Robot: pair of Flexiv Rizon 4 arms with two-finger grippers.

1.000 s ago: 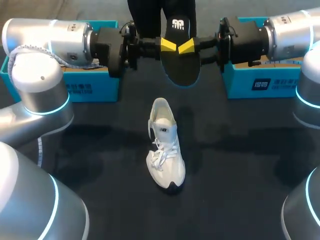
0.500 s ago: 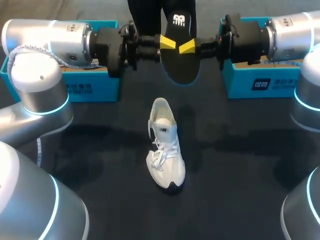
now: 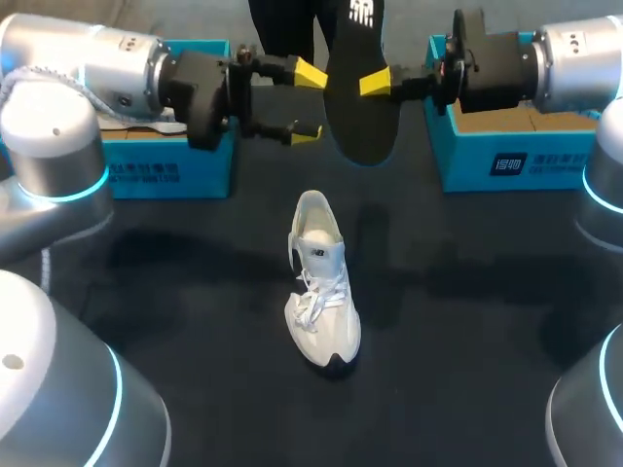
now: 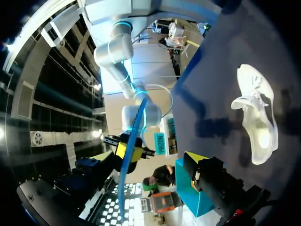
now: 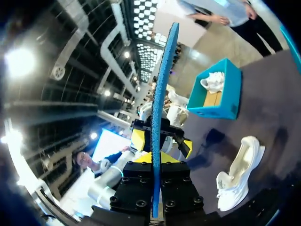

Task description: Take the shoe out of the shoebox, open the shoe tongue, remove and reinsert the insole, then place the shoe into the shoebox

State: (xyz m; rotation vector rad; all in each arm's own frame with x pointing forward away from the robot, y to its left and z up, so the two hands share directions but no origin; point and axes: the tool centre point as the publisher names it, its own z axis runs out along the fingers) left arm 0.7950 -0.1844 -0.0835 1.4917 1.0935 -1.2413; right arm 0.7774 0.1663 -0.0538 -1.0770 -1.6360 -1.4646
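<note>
Right end effector (image 3: 376, 84): gripped the insole (image 3: 358, 112), top centre of frame.
Left end effector (image 3: 306, 101): stood wide open, empty.
Shoe (image 3: 322, 292): lay on the counter (image 3: 467, 321), frame centre.
Wrist views: showed insole edge-on only; head view cropped its top.

A white logo sits at one end of the black insole (image 3: 358, 107). The left shoebox (image 3: 165, 177) and right shoebox (image 3: 531, 167) each carry dark print on the front, too small to read. The shoe (image 3: 321, 292) bears a small dark side mark
</note>
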